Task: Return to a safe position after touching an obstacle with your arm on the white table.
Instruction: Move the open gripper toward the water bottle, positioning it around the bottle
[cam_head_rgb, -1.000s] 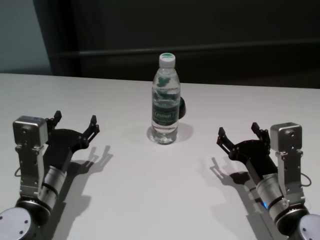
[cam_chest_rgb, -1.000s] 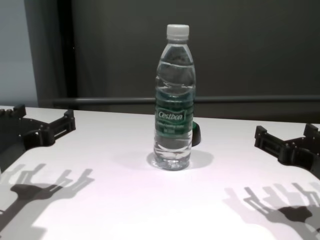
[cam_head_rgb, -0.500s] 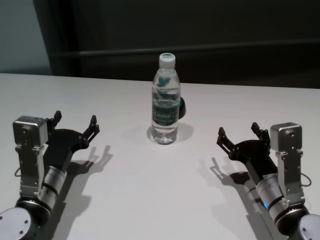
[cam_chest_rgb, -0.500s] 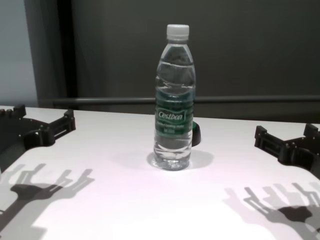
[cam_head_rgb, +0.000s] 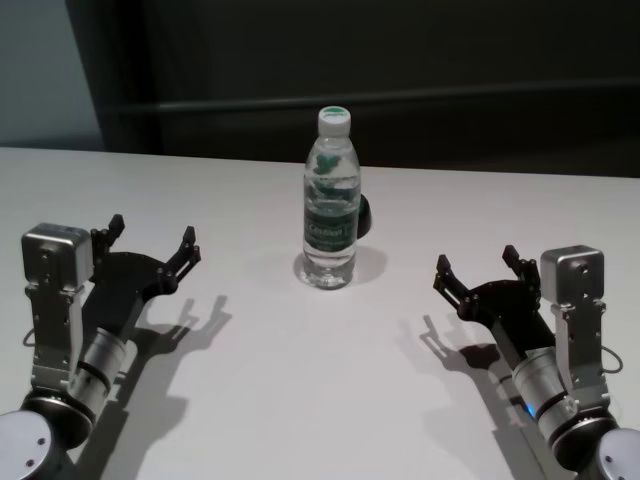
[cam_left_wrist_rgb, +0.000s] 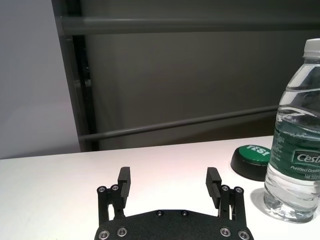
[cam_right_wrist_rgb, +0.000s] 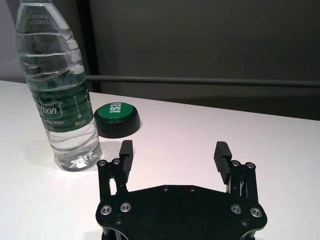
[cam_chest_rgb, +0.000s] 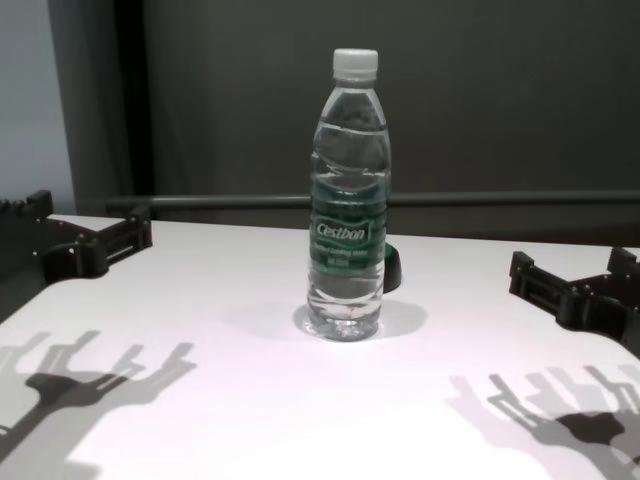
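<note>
I see the Cestbon water bottle (cam_head_rgb: 330, 198) standing upright at the centre of the head view, slightly above the middle, on the white worktop (cam_head_rgb: 300, 400). Just behind it, partly hidden, sits a green push-button (cam_right_wrist_rgb: 117, 119) with a black base; its white lettering is too small for me to read with certainty.

My left gripper (cam_head_rgb: 150, 245) hovers at the lower left of the frame, jaws spread wide and holding nothing. My right gripper (cam_head_rgb: 478, 270) mirrors it at the lower right, also spread and empty. Both are well apart from the bottle, one to each side, fingers pointing toward the far edge of the worktop. I judge this symmetrical, drawn-back stance to be the safe position, or very near it, since neither arm could brush the bottle as it stands.

The chest view cuts off both grippers at the frame edges. Neither arm is touching the worktop.
</note>
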